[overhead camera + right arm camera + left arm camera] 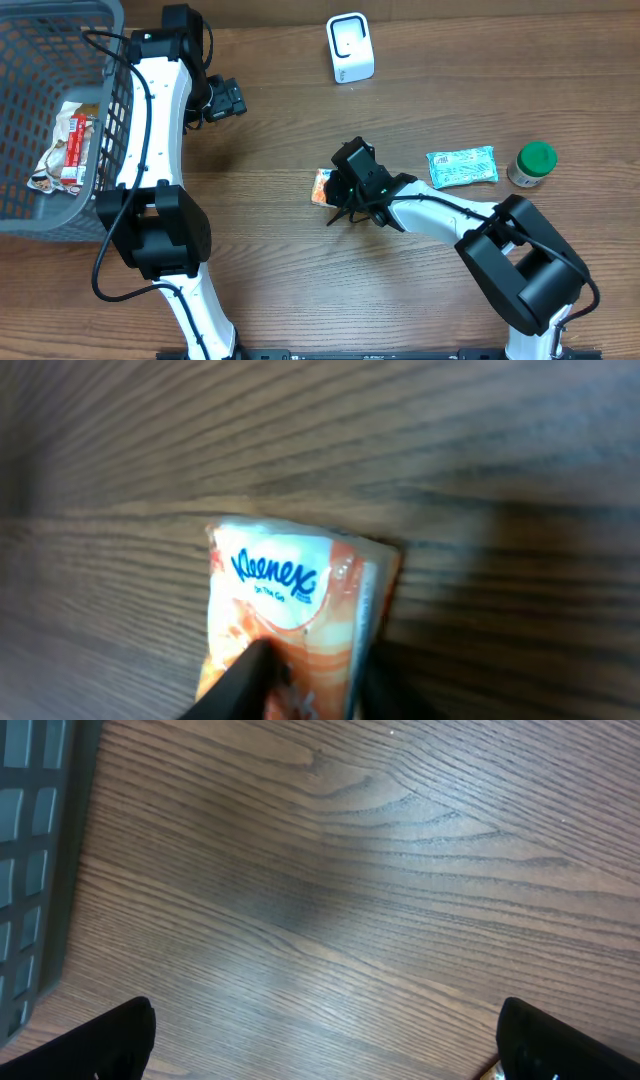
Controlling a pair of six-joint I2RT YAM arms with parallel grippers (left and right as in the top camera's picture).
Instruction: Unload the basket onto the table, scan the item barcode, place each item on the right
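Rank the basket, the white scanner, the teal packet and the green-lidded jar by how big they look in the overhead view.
1. Gray basket, clearly largest, though the frame cuts it off.
2. White scanner and teal packet: they look about alike, so I won't rank them.
3. Green-lidded jar, smallest.

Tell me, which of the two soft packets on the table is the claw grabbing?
The orange Kleenex pack, pinched in the right gripper. The teal packet lies untouched farther right, beside the green-lidded jar.
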